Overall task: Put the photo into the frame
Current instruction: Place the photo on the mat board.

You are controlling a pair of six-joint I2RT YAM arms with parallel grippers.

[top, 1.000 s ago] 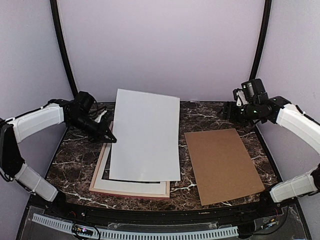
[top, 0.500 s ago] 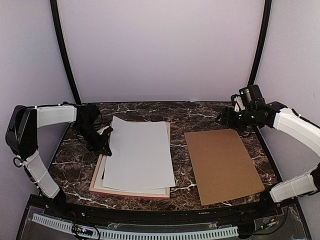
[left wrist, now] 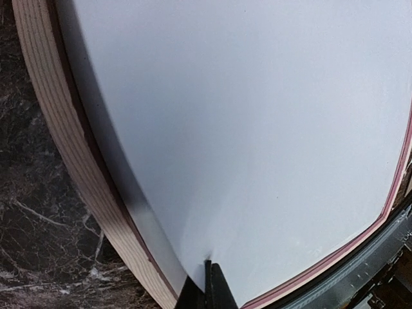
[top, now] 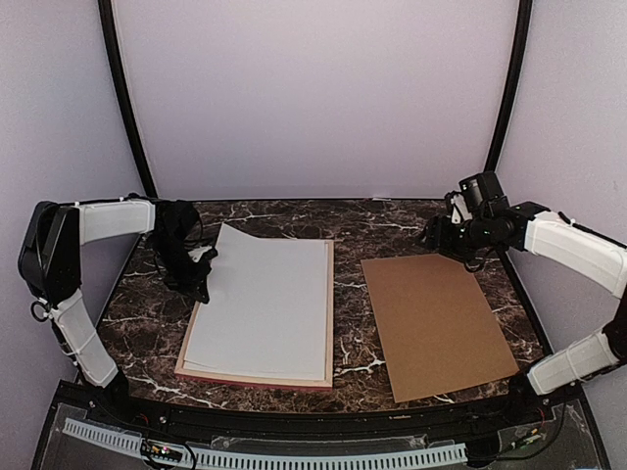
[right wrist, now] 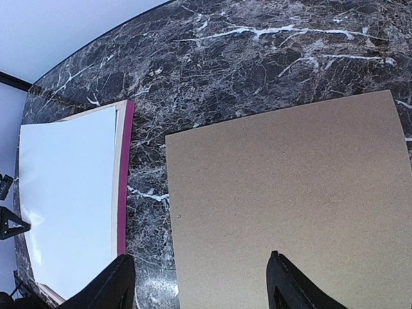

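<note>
The photo [top: 260, 308], a big paper sheet with its plain white back up, lies inside the thin pink wooden picture frame [top: 257, 381] on the left of the dark marble desk [top: 382, 227]. Its far left corner sits a little high. The left jaws are clenched on the sheet's left edge. The right jaws are released and hang over the far edge of the flat brown backing board [top: 436, 318], holding nothing. I think the job now is laying the sheet flat. Lower that corner slowly, keep every edge inside the rails, then let go softly so the paper does not slide or bend.
</note>
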